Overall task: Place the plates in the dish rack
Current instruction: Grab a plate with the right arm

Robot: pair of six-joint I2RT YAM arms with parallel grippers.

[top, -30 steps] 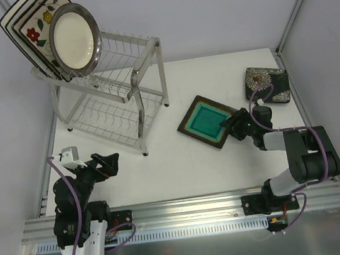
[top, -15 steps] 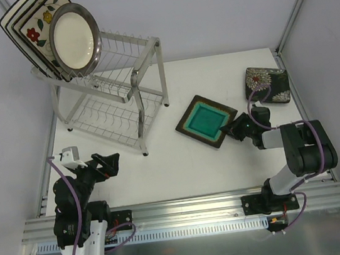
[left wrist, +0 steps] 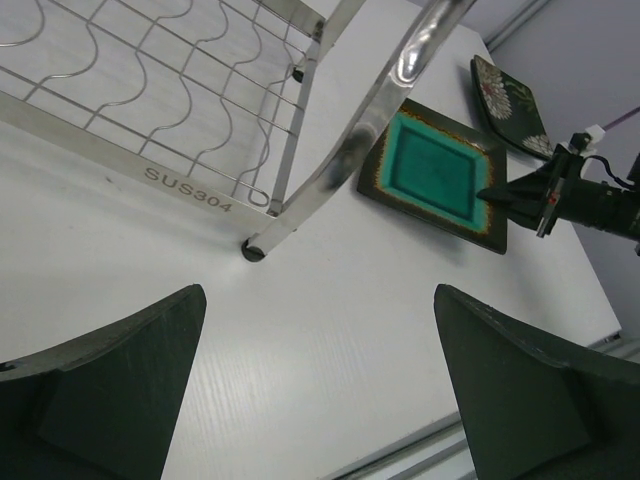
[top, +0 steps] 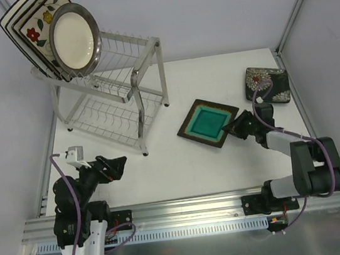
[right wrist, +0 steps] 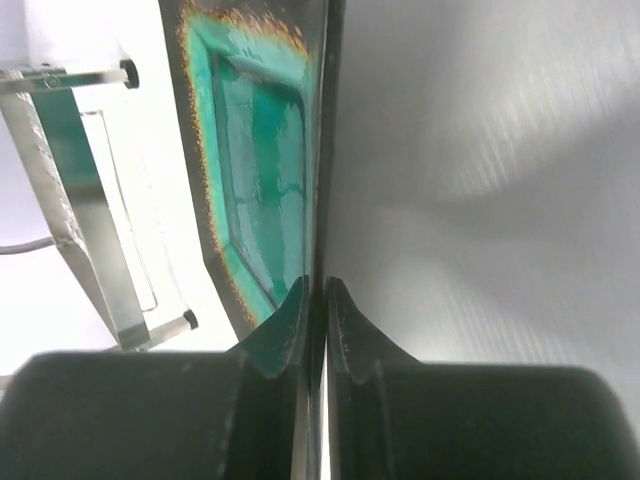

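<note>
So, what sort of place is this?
Likely a robot test bench, not a kitchen: white table within grey walls, arms bolted to an aluminium rail, one dish rack holding plates.

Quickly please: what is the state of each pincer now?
Left pincer: open, empty.
Right pincer: shut on the teal plate edge.

Robotics lab cell: plain grey walls enclose a white counter; left arm and right arm sit bolted to an aluminium rail.
</note>
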